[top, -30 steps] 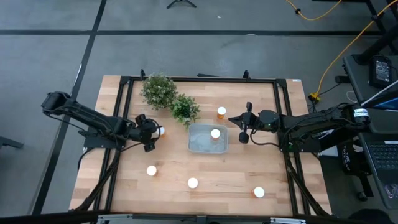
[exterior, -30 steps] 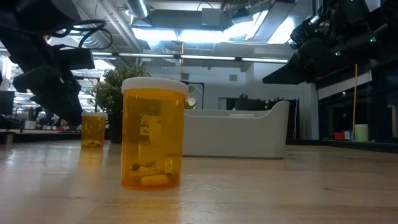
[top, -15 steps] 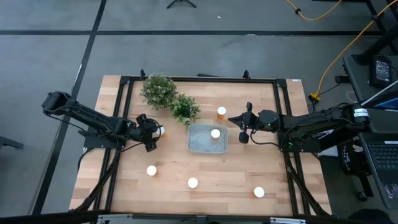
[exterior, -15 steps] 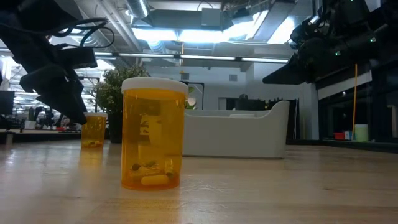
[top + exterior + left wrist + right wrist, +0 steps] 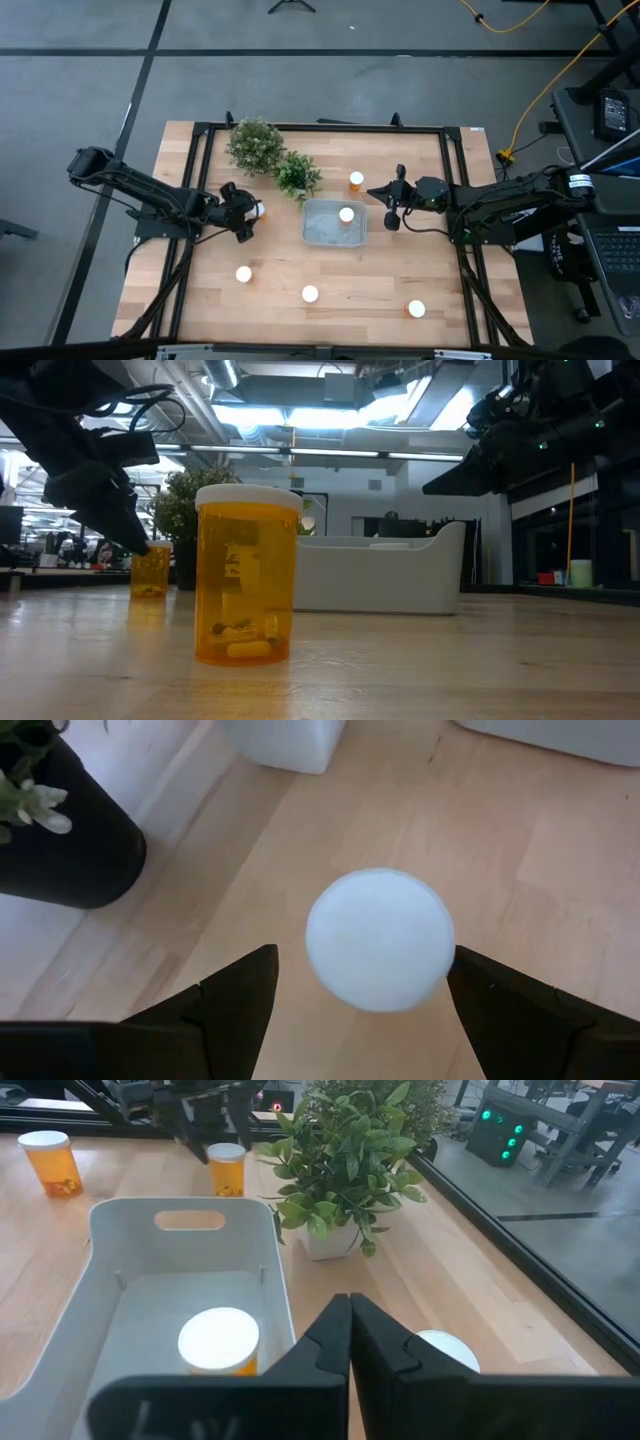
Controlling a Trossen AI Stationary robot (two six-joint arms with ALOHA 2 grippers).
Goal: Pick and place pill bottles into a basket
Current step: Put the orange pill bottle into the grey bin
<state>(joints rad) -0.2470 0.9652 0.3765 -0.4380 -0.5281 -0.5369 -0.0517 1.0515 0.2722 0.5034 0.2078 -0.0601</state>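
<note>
Parted wide, the jaws of the left gripper (image 5: 355,1005) straddle the white cap of a pill bottle (image 5: 379,939); in the left wrist view the left dark finger (image 5: 235,1000) stands clear of the cap and the right one's tip meets its edge, a spread that seems meant to let them settle around the bottle before closing. This bottle stands on the tabletop (image 5: 270,250) to the left of the basket (image 5: 334,223), with the nearer potted plant (image 5: 297,175) just behind the gap between them.

Taking the basket as the landmark: three more bottles stand in front of it, one to the front left (image 5: 243,274), one almost straight ahead (image 5: 310,294), one to the front right (image 5: 416,309). Inside the basket, one bottle (image 5: 346,214) already stands right of the middle, toward the back. Just behind the basket's far right corner another bottle (image 5: 355,180) waits on the bare wood.

To the basket's right, the right gripper (image 5: 391,207) hangs idle, its jaws pressed together on nothing, probably parked there to leave the left arm room.
</note>
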